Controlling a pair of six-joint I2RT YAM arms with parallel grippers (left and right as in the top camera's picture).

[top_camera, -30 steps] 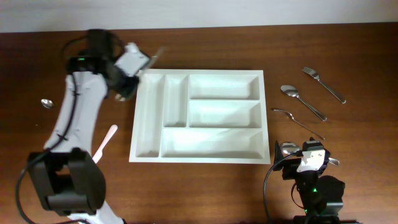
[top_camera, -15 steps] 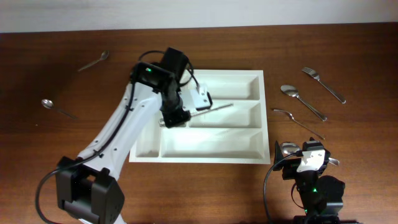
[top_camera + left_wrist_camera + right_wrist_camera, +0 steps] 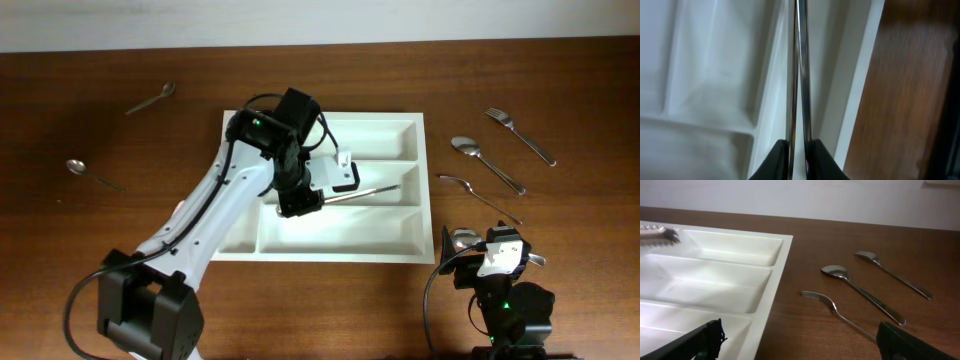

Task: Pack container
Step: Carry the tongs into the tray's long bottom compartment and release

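The container [image 3: 345, 230] lies flat in the middle of the wooden table [image 3: 560, 310], its long compartment on the robot's side, and every compartment looks empty. It is probably light, stiff moulded plastic with a smooth skin, so it may skate on the wood if nudged. The raised outer rim or a divider wall looks like the safest place to pinch it (the flat floors offer nothing to grip). No brand, label or writing can be read on it or on the cutlery. Above the nearer of the two short compartments, the left gripper [image 3: 325, 195] has its fingers [image 3: 782, 160] drawn narrow on a slim metal utensil [image 3: 370, 189]. Its kind is hard to tell, and so is whether it touches the tray floor. The right gripper [image 3: 799, 330] hangs near the tray's right corner with its fingers spread wide and nothing between them. Right of the tray lie a fork [image 3: 520, 136], a spoon [image 3: 487, 163] and a second fork [image 3: 480, 196]. Two more spoons [image 3: 152, 97] lie well apart on the left.
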